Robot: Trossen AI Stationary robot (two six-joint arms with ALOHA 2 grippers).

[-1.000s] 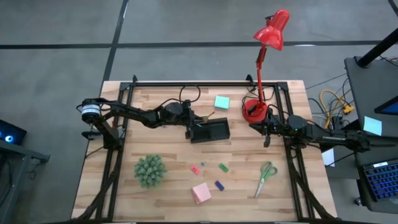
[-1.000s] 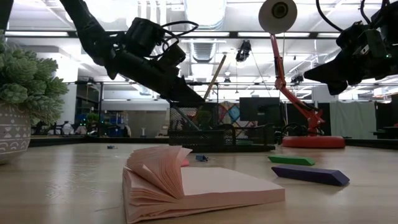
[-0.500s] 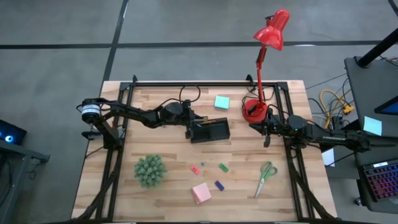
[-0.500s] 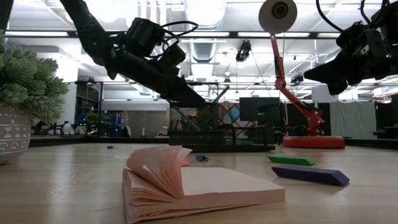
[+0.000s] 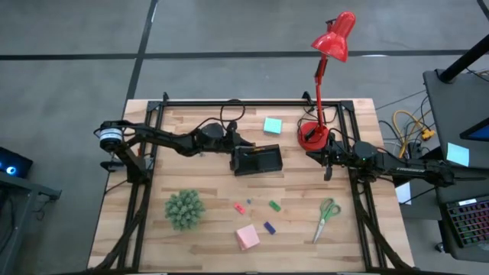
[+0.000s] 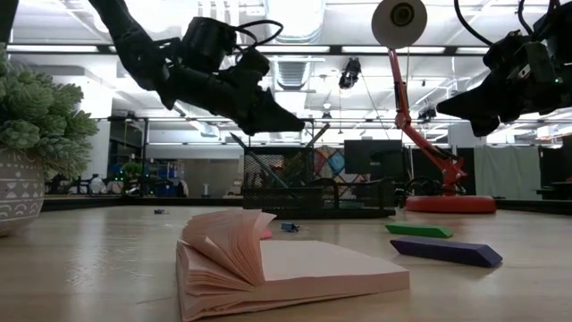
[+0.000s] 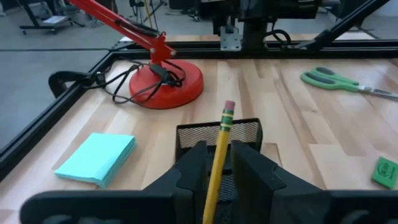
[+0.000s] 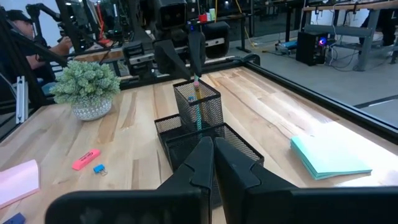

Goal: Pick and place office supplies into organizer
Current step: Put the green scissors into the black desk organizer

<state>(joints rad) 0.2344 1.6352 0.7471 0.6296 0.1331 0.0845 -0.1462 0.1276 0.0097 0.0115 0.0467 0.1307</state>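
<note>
Left tool (image 7: 216,163) part open above yellow pencil (image 7: 217,155), long axis steep, standing in organizer (image 5: 257,160) cup (directly below); right tool (image 8: 208,163) pressed together, waiting.

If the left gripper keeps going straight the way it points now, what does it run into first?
Probably the organizer: the left gripper, fingers part open after releasing the yellow pencil, points at its mesh cup. Beyond lies the red lamp base, though depth is unclear.

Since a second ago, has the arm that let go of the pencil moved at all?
Yes. The left gripper has lifted higher above the black mesh organizer in the low view, the yellow pencil left in the cup.
</note>
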